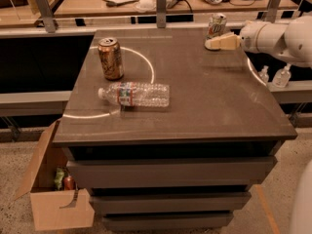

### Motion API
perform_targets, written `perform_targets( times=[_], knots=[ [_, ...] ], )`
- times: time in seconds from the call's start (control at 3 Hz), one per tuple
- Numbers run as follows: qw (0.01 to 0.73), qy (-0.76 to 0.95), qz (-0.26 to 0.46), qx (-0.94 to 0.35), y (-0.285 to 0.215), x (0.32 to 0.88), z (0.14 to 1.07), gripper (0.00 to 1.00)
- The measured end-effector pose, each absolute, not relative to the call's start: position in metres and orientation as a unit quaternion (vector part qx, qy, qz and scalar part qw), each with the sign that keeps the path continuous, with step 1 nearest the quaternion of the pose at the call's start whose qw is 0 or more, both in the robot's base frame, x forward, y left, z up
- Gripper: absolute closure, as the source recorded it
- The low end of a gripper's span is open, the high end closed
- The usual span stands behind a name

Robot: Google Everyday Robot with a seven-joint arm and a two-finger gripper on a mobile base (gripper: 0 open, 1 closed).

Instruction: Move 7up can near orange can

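Standing near the 1 o'clock corner of the bench [209,101], the 7up can [216,24] is just beside the hand [212,43], at its 12 o'clock. I cannot tell the hand's width. Cans: two, the orange can [111,58] at 10 o'clock. One bottle [136,94] lies nearby.

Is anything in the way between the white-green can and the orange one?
Nothing visible. The gripper sits right by the 7up can at the back right of the table; the orange can stands to the left. The plastic bottle lies nearer the front, off the line between them.
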State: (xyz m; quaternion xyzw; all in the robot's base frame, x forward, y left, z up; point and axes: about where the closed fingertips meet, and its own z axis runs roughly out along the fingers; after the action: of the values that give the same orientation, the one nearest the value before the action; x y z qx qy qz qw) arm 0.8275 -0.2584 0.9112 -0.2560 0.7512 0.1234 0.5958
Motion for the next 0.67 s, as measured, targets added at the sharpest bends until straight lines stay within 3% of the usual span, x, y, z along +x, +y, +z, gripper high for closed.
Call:
perform_targets(
  times=[0.67],
  knots=[
    [0.608, 0.748, 0.107, -0.242, -0.235, 0.880, 0.902, 0.00]
  ],
)
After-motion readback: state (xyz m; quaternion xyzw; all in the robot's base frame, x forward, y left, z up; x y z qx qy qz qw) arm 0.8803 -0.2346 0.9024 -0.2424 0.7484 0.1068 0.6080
